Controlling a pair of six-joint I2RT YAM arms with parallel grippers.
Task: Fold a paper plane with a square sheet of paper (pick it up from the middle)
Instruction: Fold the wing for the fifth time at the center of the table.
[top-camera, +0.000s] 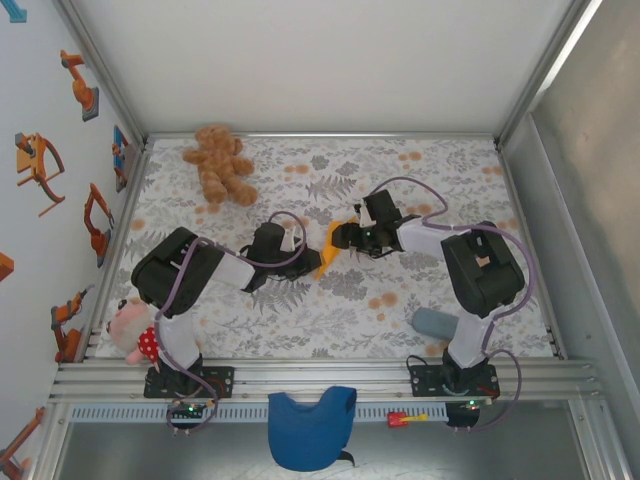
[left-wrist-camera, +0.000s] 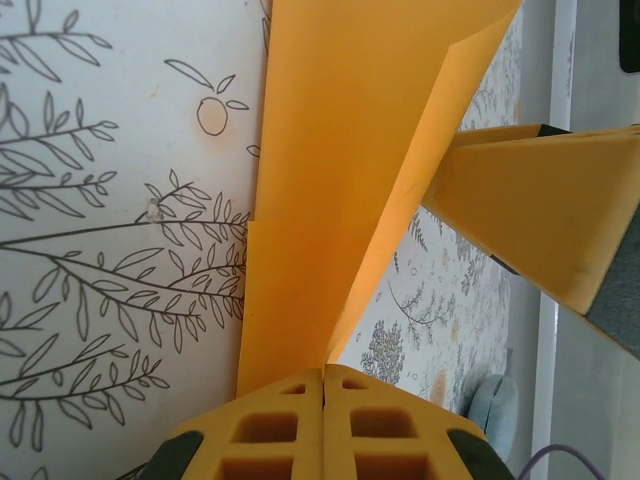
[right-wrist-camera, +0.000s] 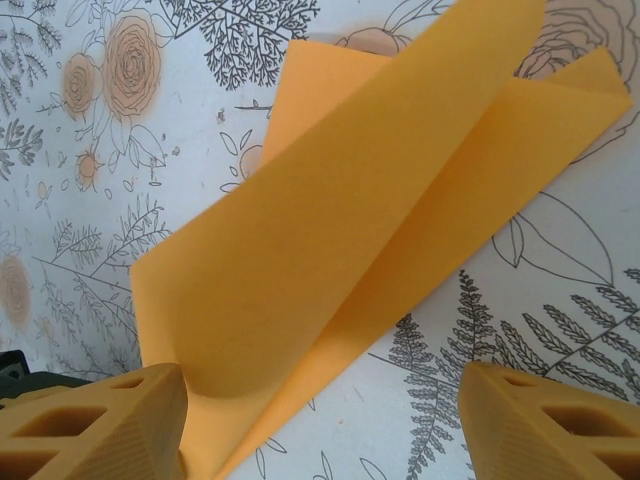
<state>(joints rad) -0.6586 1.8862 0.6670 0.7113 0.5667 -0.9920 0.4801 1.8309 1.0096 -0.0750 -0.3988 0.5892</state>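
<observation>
From above, we see the left arm bent at its elbow near 9 o'clock, the forearm stretched low toward 3 o'clock, so the left gripper (top-camera: 305, 243) meets the orange sheet (top-camera: 327, 260) at mid-table. The right arm mirrors it, with its elbow at 3 o'clock and its forearm pointing to 9 o'clock. The right gripper (top-camera: 345, 238) is just beside the sheet's 3 o'clock edge. The floral table (top-camera: 300, 310) lies bare toward 6 o'clock, and the teddy bear (top-camera: 220, 165) sits well apart at 11 o'clock

In the left wrist view, the fingers (left-wrist-camera: 270, 435) at 6 o'clock are pressed together, pinching the sheet's lower end. The sheet rises toward 12 o'clock as a half-folded V, its free edges lifted off the table

In the right wrist view, the fingers (right-wrist-camera: 90, 420) stand wide apart at 7 and 5 o'clock, clamping nothing. The folded sheet lies between them, its lower edge by the 7 o'clock finger, with bare table toward 3 o'clock
</observation>
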